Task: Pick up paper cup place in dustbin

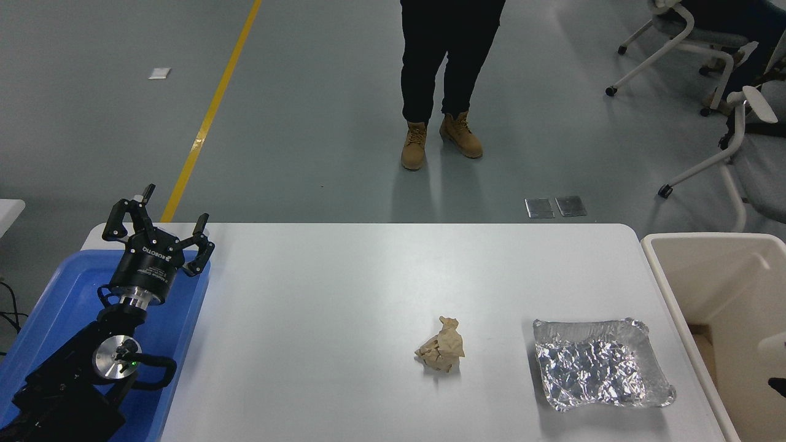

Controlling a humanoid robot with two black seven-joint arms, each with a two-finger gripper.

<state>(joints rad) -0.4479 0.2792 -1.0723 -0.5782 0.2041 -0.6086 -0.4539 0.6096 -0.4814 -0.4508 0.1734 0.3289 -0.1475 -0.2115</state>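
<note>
While the left gripper (pixel 164 220) sits parked at 9 o'clock over the blue tray (pixel 61 294), pincer spread wide and holding nothing, no cup shows on the white table (pixel 344 294), just a crumpled brown paper wad (pixel 442 348) at 5 o'clock and a foil tray (pixel 599 365) at 4. Out at 3 o'clock, over the dustbin (pixel 660 273), a pale sliver at the frame edge looks like the paper cup (pixel 775 344); the dark scrap below it is probably the right gripper (pixel 780 385), grip impossible to tell. Which way the cup's long axis and mouth point is cut off. Expect it light, thin and crushable: hold gently across the wall, below the rolled rim
</note>
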